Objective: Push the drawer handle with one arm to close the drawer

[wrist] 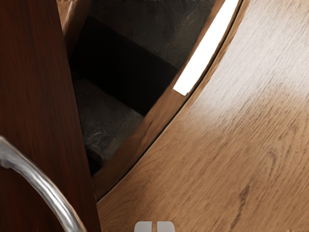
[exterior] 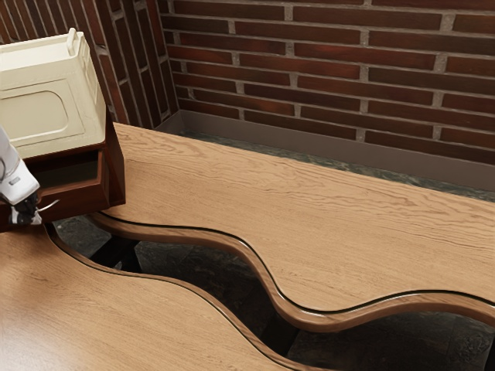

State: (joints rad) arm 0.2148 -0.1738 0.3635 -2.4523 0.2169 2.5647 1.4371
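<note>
Over the worktop (exterior: 309, 224), the drawer (exterior: 77, 198) stood open, probably light to slide. Its handle (wrist: 46, 194), rigid and likely slippery, wanted a square push mid-bar; near it, the fingers (wrist: 154, 226) were all but together, empty.

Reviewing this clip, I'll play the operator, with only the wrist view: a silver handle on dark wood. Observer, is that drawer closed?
Observer: No. In the exterior view the drawer stands open, its hollow inside showing behind the front.

Operator: Anything on top of the cabinet?

Observer: Yes, a cream container rests on the cabinet.

Operator: Where is the claw relative to the drawer?

Observer: The claw is at the drawer's front, close by the handle; I can't tell whether they touch.
</note>
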